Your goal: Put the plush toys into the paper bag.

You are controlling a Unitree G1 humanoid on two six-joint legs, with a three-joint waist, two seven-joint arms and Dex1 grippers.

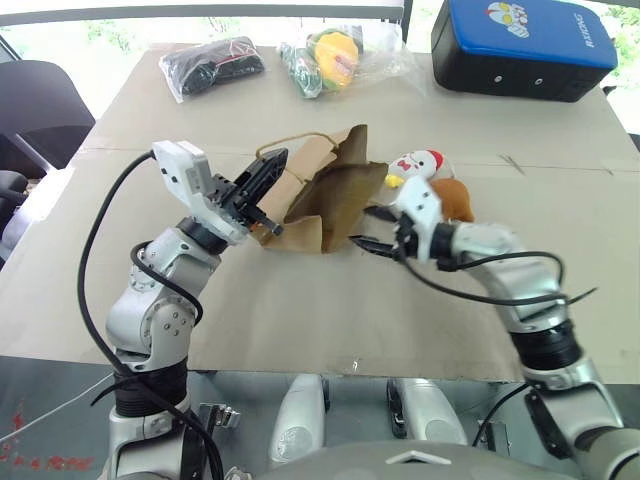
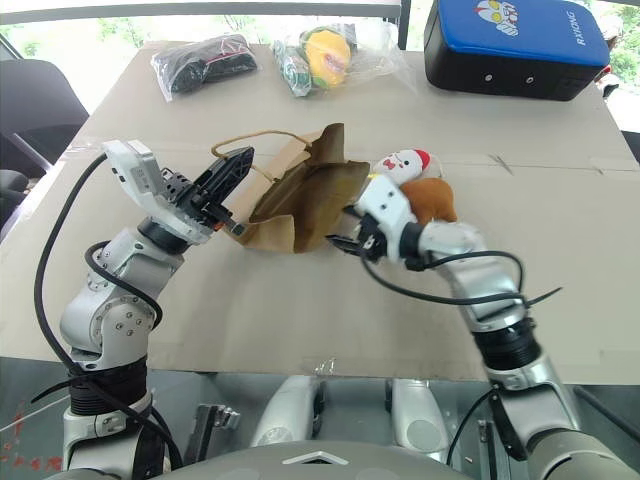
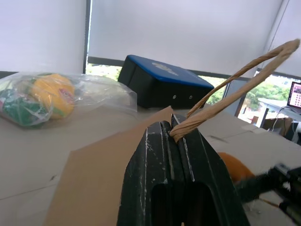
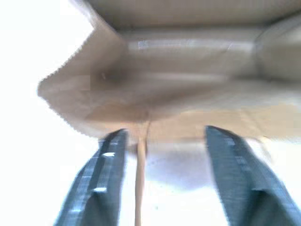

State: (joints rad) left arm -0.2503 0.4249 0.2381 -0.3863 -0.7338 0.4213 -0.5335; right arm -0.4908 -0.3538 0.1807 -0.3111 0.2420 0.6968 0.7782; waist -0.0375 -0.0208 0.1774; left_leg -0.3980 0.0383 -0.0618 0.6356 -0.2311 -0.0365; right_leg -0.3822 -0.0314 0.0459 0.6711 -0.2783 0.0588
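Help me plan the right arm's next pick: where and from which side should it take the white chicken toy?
Grip the chicken across its round white body, coming from above. It lies on the table against the orange toy on its near side, with the paper bag close beside it, so the top is probably the freest approach.

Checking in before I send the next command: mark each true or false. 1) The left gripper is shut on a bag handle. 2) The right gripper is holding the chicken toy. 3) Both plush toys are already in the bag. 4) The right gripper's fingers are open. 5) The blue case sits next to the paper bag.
1) True: the left gripper is shut on a twisted handle of the paper bag.
2) False: the right gripper holds nothing; the white chicken toy lies on the table behind it.
3) False: the chicken and the orange-brown drumstick toy lie outside, beside the bag.
4) True: its fingers stand apart at the bag's mouth.
5) False: the blue case sits apart, at the table's far right corner.
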